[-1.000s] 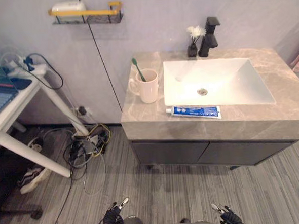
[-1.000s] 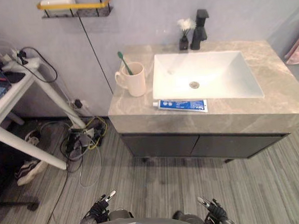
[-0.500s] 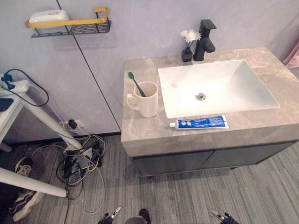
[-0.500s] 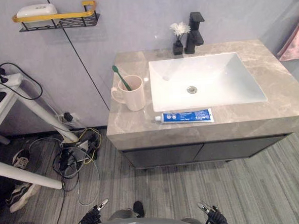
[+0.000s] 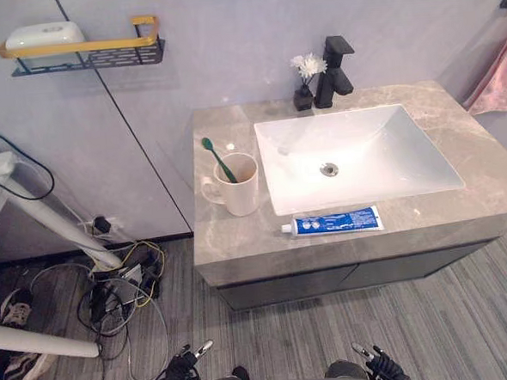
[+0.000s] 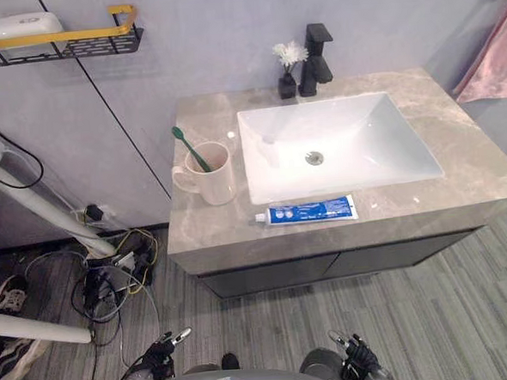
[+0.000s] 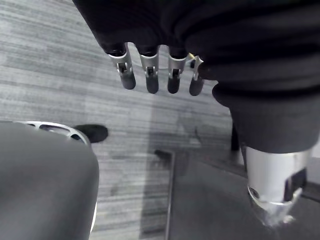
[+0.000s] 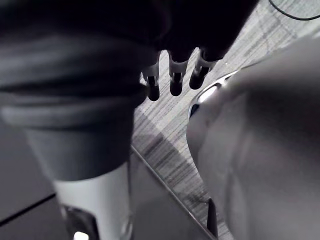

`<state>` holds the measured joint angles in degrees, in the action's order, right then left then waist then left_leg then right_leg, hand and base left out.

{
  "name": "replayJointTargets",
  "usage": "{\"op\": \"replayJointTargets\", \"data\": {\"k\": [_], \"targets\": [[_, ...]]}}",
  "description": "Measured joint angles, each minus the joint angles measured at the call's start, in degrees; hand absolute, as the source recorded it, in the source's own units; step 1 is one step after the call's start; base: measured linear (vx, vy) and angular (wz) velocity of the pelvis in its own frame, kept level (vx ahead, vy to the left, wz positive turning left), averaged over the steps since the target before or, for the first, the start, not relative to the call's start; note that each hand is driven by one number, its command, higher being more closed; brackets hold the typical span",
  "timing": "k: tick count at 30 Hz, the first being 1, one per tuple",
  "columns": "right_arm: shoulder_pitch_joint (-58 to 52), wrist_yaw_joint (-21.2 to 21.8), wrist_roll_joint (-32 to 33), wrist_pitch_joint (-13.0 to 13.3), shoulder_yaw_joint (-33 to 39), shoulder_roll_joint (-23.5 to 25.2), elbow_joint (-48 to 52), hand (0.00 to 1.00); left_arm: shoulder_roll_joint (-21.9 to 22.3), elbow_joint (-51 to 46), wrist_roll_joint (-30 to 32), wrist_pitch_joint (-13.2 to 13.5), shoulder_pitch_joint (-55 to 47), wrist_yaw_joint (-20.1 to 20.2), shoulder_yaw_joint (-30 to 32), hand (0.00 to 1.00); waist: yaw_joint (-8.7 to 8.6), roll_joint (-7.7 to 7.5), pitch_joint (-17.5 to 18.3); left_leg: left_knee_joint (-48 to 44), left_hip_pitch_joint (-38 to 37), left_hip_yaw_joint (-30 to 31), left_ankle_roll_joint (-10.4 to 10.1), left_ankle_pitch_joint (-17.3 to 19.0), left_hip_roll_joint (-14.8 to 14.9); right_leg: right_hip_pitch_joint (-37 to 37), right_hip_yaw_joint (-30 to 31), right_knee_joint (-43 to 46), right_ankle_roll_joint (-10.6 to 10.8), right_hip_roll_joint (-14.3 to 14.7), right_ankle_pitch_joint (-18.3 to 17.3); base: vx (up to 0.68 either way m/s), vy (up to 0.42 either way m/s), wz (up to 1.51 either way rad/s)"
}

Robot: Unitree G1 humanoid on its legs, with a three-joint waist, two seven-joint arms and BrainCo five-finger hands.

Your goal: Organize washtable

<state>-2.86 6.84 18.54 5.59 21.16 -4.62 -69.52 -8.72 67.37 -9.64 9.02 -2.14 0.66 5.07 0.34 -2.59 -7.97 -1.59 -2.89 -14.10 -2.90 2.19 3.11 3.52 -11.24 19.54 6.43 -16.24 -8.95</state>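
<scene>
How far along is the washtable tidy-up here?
Done: the toothbrush already stands in the mug. In hand: nothing; the left hand and right hand hang open, low over the floor, short of the counter. Left: the toothpaste tube lies loose on the counter in front of the basin.

Edge cuts towel [image 5: 498, 80]; mug [image 5: 241, 191] hides toothbrush [image 5: 216, 156] end.

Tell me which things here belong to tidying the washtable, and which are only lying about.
For the job: toothpaste tube lying flat at the counter's front edge; mug left of the basin; toothbrush standing in the mug.
Only lying about: flower vase and tap behind the basin; wall shelf; pink towel; floor cables; shoe.
</scene>
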Motion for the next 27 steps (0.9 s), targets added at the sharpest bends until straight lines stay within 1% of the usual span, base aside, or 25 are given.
{"op": "replayJointTargets", "data": {"k": [1, 2, 3, 4, 5, 8, 12, 16, 20, 24, 25, 27], "targets": [[-0.71, 0.00, -0.03, -0.08, 0.75, 0.22, -0.57, 0.00, -0.33, 0.08, 0.06, -0.12, -0.15, 0.02, 2.23, 0.00, 0.10, -1.40, 0.36, 1.57, -0.49, 1.34, -1.92, -1.02, 0.30, -2.21, -0.40, -3.75, 3.04, 0.47, -1.71, -0.10, -0.220, 0.31], [-0.82, 0.00, -0.06, -0.08, 1.04, 0.17, -0.75, 0.00, 0.15, 0.13, 0.11, -0.16, -0.21, -0.02, 3.24, 0.00, 0.32, -0.86, 0.59, 2.40, -0.71, 1.42, -2.46, -1.70, 1.00, -2.85, -1.00, -5.46, 2.91, 1.49, -1.82, -0.08, -0.275, 0.26], [-0.94, 0.01, -0.12, -0.07, 1.12, -0.22, -0.79, 0.00, 0.98, 0.46, 0.16, -0.30, -0.75, 0.06, 4.49, 0.00, 0.37, -0.26, 0.89, 3.37, -0.75, 1.66, -3.13, -2.67, 2.34, -3.31, -1.78, -6.78, 2.33, 3.04, -1.38, -0.05, -0.233, 0.10], [-1.33, 0.02, -0.18, -0.09, 1.08, -0.87, -0.80, 0.00, 1.57, 0.98, 0.46, -0.40, -1.45, 0.11, 5.84, 0.00, 0.20, 0.90, 1.55, 3.98, -0.99, 2.21, -3.94, -3.16, 3.93, -4.46, -2.31, -8.40, 1.60, 5.05, -0.91, -0.03, -0.265, 0.13], [-1.74, 0.09, -0.71, -0.06, 0.91, -1.12, -0.78, 0.00, 1.79, 1.21, 1.31, -0.45, -2.66, 0.28, 6.56, 0.00, 0.16, 1.55, 2.02, 4.24, -1.70, 2.53, -4.37, -3.27, 5.55, -6.45, -3.02, -10.73, 0.85, 7.11, -0.12, -0.01, -0.225, 0.11], [-1.88, 0.46, -1.86, 0.03, 0.54, -1.18, -0.78, 0.00, 1.85, 1.37, 1.22, -0.77, -3.02, 0.32, 7.45, 0.00, 0.31, 1.43, 2.23, 4.37, -1.36, 3.49, -4.99, -3.56, 7.23, -7.85, -4.36, -13.22, -0.11, 9.06, 0.66, -0.02, -0.108, 0.12], [-2.30, 0.46, -1.92, 0.04, 0.35, -1.14, -0.79, 0.00, 1.58, 1.67, 1.10, -1.11, -3.09, 0.31, 7.38, 0.00, 0.29, 1.47, 2.62, 5.14, -1.75, 3.44, -5.38, -3.83, 7.16, -8.67, -4.67, -14.57, 0.03, 9.46, 1.28, 0.02, -0.021, 0.04], [-3.11, 0.45, -2.02, -0.06, -0.07, -0.85, -0.81, 0.00, 1.28, 1.70, 1.10, -1.14, -2.75, 0.34, 5.89, 0.00, 0.13, 0.70, 2.98, 5.47, -1.91, 3.24, -5.33, -3.85, 5.84, -9.70, -4.50, -16.85, 0.74, 8.42, 2.72, 0.03, 0.049, -0.02], [-3.34, 0.38, -2.18, -0.06, -0.52, -0.74, -0.79, 0.00, 0.85, 1.69, 1.09, -1.13, -2.71, 0.34, 4.81, 0.00, 0.12, 0.22, 3.42, 5.84, -2.51, 2.49, -5.20, -3.93, 4.92, -9.89, -4.12, -17.10, 1.12, 7.52, 3.07, 0.01, 0.054, -0.05], [-3.39, -0.08, -1.16, 0.12, -1.60, -0.41, -0.35, 0.00, 0.81, 1.81, 1.10, -1.14, -3.01, 0.34, 3.97, 0.00, 0.12, 0.78, 3.86, 6.64, -3.80, 1.24, -4.96, -4.11, 4.88, -9.92, -3.01, -17.13, 1.16, 7.50, 3.53, -0.02, 0.025, -0.17], [-3.43, -0.09, 0.70, 0.26, -2.72, -0.66, -0.22, 0.00, 0.98, 1.84, 1.11, -1.14, -3.11, 0.34, 3.98, 0.00, 0.13, 1.00, 3.94, 6.78, -4.10, 0.61, -4.92, -4.14, 4.88, -9.78, -2.41, -17.15, 1.15, 7.55, 3.68, -0.03, 0.023, -0.21], [-3.45, -0.16, 0.68, 0.40, -3.82, -1.03, 0.02, 0.00, 1.14, 1.88, 1.13, -1.14, -3.27, 0.31, 4.00, 0.00, 0.05, 1.31, 4.06, 6.88, -4.26, 0.34, -4.87, -4.17, 4.88, -9.68, -2.00, -17.43, 1.22, 7.56, 4.00, -0.03, 0.023, -0.17]]}}
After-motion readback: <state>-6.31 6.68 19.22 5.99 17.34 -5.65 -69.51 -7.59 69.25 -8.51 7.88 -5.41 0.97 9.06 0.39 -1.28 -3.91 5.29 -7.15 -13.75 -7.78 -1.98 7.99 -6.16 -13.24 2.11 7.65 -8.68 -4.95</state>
